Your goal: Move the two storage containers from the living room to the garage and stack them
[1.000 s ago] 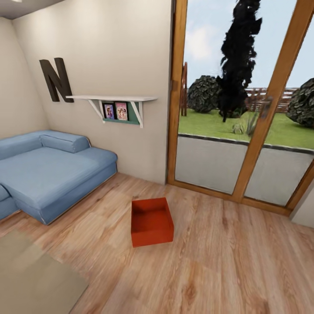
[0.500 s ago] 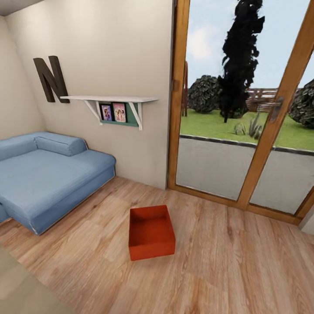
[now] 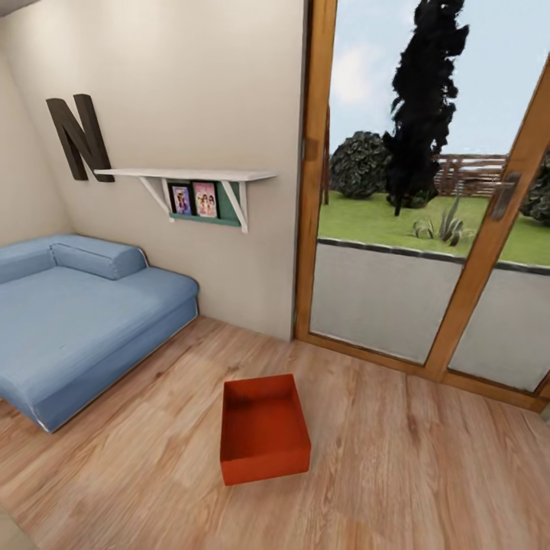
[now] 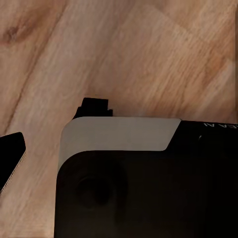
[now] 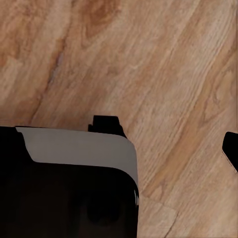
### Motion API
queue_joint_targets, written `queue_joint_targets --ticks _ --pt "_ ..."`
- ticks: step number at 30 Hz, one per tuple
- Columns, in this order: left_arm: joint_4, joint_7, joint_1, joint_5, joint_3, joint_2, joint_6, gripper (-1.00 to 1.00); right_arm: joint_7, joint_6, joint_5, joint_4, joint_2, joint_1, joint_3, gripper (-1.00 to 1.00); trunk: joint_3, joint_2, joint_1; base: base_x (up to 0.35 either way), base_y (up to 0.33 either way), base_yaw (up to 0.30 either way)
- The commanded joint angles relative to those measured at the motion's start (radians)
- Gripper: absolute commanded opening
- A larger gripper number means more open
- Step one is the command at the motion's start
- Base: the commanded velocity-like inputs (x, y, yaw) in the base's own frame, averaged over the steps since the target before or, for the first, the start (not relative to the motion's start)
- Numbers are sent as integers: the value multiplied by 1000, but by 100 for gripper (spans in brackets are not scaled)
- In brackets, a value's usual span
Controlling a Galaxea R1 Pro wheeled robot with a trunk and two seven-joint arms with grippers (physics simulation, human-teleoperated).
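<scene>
Of the left gripper [image 4: 10, 156], just one dark tip seen at the edge of the left wrist view; cannot tell whether spread or pressed together. Same for the right gripper [image 5: 231, 148]: a single dark tip at the edge of the right wrist view, state not to be told. Holding nothing visible, either one. Beside each tip, a rounded black robot housing with a pale grey panel [image 4: 119, 134], and under both, light wood-plank floor [image 5: 148, 64].

Farther out, in the head view: one orange-red rectangular lidless plastic storage container [image 3: 263, 428] standing upright on the plank floor of the living room, open side up, nothing inside. Well apart from the blue fabric sofa [image 3: 84, 305] to its left, and apart from the wood-framed glass doors [image 3: 382, 305] beyond it to the right. Roughly in front of the corner where the beige wall [image 3: 191, 92] meets the door frame.

On that wall, a white bracket shelf [image 3: 191, 176] with small framed pictures [image 3: 195, 198] tucked beneath, and a large dark letter N [image 3: 76, 137] to the left. Through the glass, a tall dark tree [image 3: 428, 99], bushes and lawn.
</scene>
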Motion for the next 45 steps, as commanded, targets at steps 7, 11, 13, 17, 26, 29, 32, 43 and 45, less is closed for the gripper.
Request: queue_joint_targets --ticks 7,11,13,17,26,29,32,43,45 --pt "0 -1 0 8 2 0 -2 100 -1 -6 -9 3 1 -1 8 100 -1 0 1 283 0 0" --pt "0 -1 0 8 2 0 -1 100 -1 -6 -9 3 1 -1 8 100 -1 0 1 213 0 0" --pt "0 -1 0 8 2 0 -1 100 -1 -6 -9 3 1 -1 8 100 -1 0 1 209 0 0" --pt "0 -1 0 8 2 0 -1 100 -1 -6 -9 3 1 -1 8 100 -1 0 1 209 0 0" --pt "0 -1 0 8 2 0 -1 100 -1 -6 -8 3 1 -1 8 100 -1 0 1 209 0 0" --pt "0 -1 0 8 2 1 -2 100 -1 -6 -8 3 1 -1 8 100 -1 0 1 209 0 0" --pt "0 -1 0 8 2 1 -1 100 -1 -6 -8 3 1 -1 8 100 -1 0 1 209 0 0" --pt "-1 -1 0 33 2 3 -1 100 -1 -6 -7 3 1 -1 8 100 -1 0 1 41 -19 0" --pt "-1 -1 0 44 2 3 -1 100 -1 -6 -8 3 1 -1 8 100 -1 0 1 1 -215 0"
